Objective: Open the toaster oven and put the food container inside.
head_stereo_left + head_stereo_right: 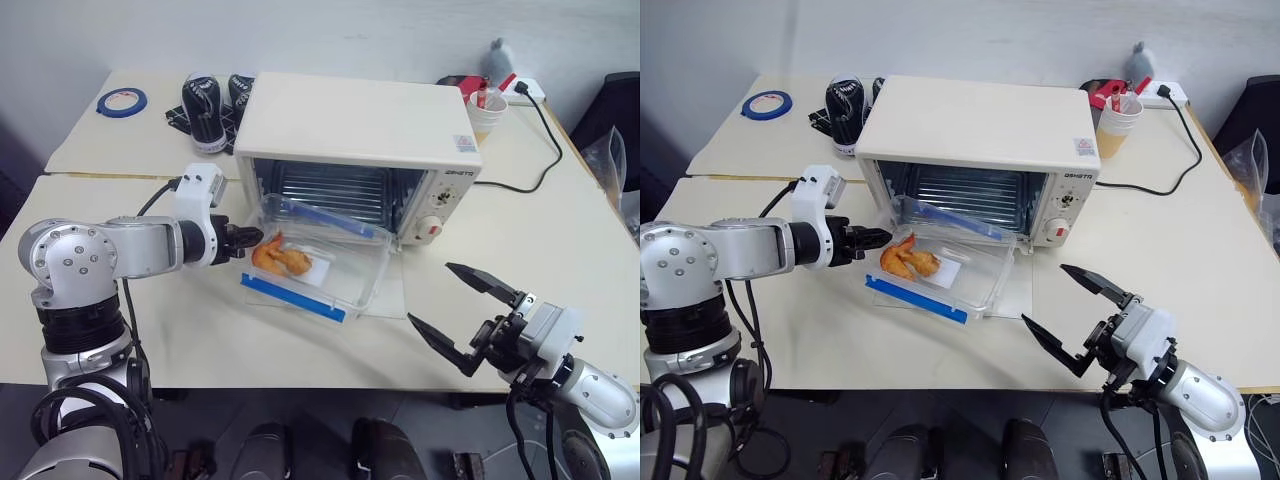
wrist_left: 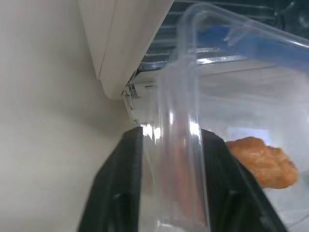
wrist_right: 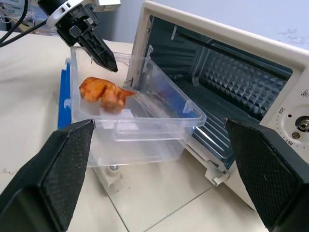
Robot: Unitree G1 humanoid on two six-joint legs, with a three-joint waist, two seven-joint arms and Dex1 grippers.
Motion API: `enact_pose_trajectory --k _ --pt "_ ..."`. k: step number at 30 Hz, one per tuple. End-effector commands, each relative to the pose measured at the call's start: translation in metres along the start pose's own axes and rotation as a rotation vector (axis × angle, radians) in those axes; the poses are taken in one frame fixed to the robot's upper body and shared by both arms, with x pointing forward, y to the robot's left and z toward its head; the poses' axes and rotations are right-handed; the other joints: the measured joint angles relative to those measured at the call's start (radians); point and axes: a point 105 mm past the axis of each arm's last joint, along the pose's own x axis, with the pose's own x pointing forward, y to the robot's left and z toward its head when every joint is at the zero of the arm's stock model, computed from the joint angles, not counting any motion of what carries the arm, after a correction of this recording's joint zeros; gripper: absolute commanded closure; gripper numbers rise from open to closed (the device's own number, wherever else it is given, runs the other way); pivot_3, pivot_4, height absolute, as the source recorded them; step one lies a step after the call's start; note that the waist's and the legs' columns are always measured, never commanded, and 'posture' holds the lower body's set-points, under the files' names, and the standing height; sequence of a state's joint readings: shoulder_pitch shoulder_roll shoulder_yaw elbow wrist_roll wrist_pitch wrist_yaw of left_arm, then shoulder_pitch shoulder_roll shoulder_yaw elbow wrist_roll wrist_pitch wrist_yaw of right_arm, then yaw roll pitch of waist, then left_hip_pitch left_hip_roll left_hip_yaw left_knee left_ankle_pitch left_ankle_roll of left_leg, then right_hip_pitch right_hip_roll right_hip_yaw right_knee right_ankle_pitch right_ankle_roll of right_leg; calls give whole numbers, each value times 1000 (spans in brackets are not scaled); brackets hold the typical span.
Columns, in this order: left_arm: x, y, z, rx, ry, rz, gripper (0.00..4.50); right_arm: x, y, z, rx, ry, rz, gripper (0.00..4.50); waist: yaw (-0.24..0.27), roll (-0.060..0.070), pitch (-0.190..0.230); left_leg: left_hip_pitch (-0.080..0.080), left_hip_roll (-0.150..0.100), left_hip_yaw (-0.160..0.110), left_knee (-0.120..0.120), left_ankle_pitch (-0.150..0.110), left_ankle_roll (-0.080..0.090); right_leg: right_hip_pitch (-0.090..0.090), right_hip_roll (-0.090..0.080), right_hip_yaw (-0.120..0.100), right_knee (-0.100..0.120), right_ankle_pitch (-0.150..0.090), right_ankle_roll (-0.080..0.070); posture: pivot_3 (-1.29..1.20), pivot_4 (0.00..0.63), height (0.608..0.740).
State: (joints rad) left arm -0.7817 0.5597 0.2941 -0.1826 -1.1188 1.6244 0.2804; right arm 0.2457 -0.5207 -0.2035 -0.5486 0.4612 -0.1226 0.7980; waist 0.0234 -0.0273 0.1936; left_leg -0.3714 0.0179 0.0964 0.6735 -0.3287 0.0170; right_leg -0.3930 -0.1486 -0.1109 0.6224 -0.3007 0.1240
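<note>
Both arms out front
L gripper [image 1: 247, 242] fingers parted, pointing inward; R gripper [image 1: 460, 308] fingers spread wide, raised.

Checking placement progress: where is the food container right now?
In the head views the food container sits on the lowered glass door in front of the toaster oven mouth, not yet inside, with the left gripper at its left wall.

Head stereo downward; wrist cameras close on toaster oven [image 3: 227, 87].

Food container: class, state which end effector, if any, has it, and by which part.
The left end effector straddles the food container at its near side wall, one finger inside; whether it grips cannot be told. The right end effector holds nothing.
</note>
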Motion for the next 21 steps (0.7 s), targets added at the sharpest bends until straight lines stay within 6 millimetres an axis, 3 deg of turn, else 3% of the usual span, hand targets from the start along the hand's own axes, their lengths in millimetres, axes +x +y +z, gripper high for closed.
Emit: enact_pose_trajectory --k 1,9,12,14,21 --pt "-8 -8 12 12 -59 -44 1846 1 -2 11 -41 -37 -3 0 1 0 0 0 0 0 0 0 0 0 0 0 0 0 0 0 150 740" --pt "-52 2 20 -6 -93 -202 1846 -2 -7 13 23 -17 -1 0 -5 1 0 1 0 0 0 0 -1 0 1 -2 0 0 0 0 150 740" --pt "-70 6 15 71 -58 -237 1846 -4 0 15 99 26 100 0 -8 1 0 1 0 1 -1 0 -1 0 1 -2 0 0 -1 0 150 740" --pt "-81 8 0 137 -20 -312 1805 -5 8 12 165 90 165 399 -8 1 0 1 0 2 -2 0 -1 -1 1 -2 -1 -1 -1 0 150 740" --pt "-90 37 -70 508 27 -561 4055 8 54 -5 287 222 352 2706 -7 6 -1 2 1 6 -6 -1 -2 -5 1 -2 -5 -3 -5 0 150 740"
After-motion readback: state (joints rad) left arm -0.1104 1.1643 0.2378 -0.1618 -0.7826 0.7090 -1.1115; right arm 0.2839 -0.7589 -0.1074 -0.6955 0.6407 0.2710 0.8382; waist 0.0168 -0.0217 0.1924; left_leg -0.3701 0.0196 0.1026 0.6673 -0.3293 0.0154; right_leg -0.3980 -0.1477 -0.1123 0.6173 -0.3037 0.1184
